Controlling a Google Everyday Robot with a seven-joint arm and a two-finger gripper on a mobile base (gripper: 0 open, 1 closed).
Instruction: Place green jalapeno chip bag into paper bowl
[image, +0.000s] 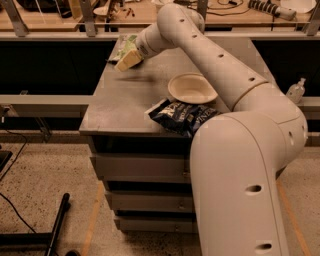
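Observation:
The green jalapeno chip bag (123, 46) lies at the far left corner of the grey table (125, 105). My gripper (126, 62) hangs just in front of the bag, low over the table, at the end of my long cream arm (220, 65). The paper bowl (191, 88) sits empty and off-white at the middle right of the table, well to the right of the gripper.
A dark-blue chip bag (181, 117) lies at the table's front edge, just in front of the bowl. My large cream base (240, 190) stands at the right front. A workbench with clutter (150, 10) runs behind. A spray bottle (296, 91) stands at the right.

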